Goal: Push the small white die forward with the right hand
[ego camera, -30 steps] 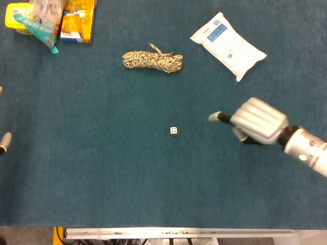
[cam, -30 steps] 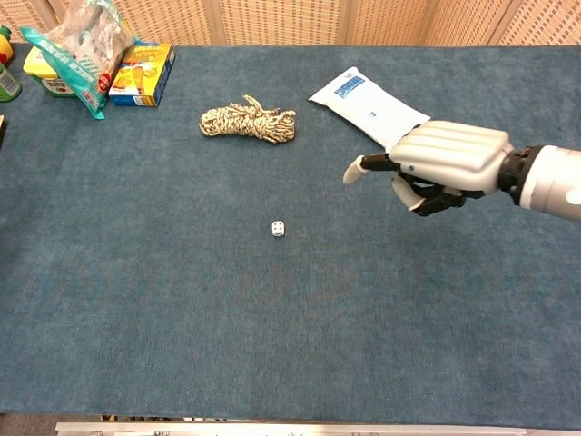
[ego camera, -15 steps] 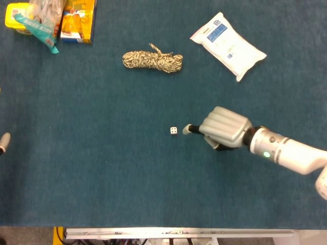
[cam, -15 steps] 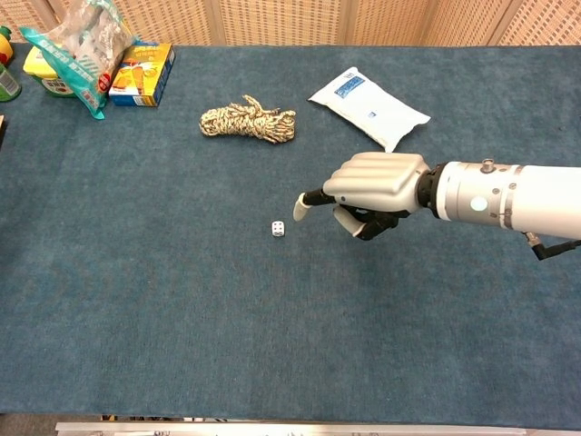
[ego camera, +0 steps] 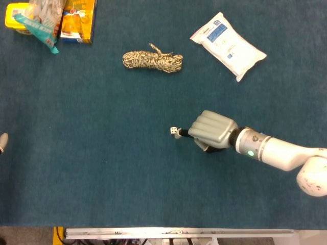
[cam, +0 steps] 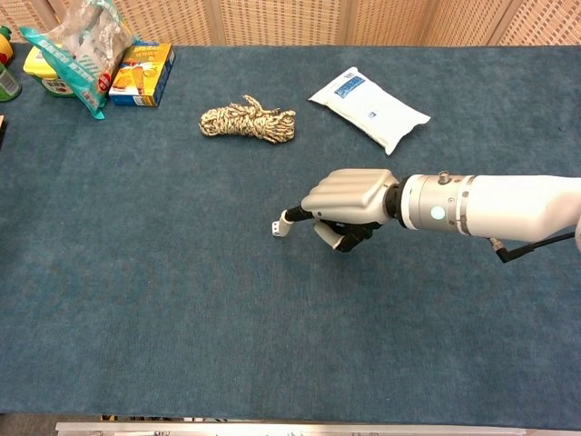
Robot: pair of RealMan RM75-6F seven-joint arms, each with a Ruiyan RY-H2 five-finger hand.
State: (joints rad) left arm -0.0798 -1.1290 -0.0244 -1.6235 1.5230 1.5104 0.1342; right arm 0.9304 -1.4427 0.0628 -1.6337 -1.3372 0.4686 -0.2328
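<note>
The small white die [ego camera: 174,131] lies on the blue cloth near the middle of the table. My right hand [ego camera: 212,131] hangs just to its right, one finger stretched out and the rest curled in, holding nothing. That fingertip [ego camera: 180,133] meets the die's right side. In the chest view the same hand [cam: 349,195] points left and its fingertip [cam: 284,224] partly covers the die [cam: 276,230]. Only a sliver of my left hand [ego camera: 2,143] shows at the left edge of the head view.
A coiled rope [ego camera: 152,60] lies beyond the die. A white pouch [ego camera: 227,46] sits at the far right. Snack boxes and a bag [ego camera: 48,20] crowd the far left corner. The table's near edge [ego camera: 173,232] runs along the bottom.
My right hand has travelled left and lower across the cloth, from well right of the die until its outstretched fingertip reaches it. The die has not visibly shifted.
</note>
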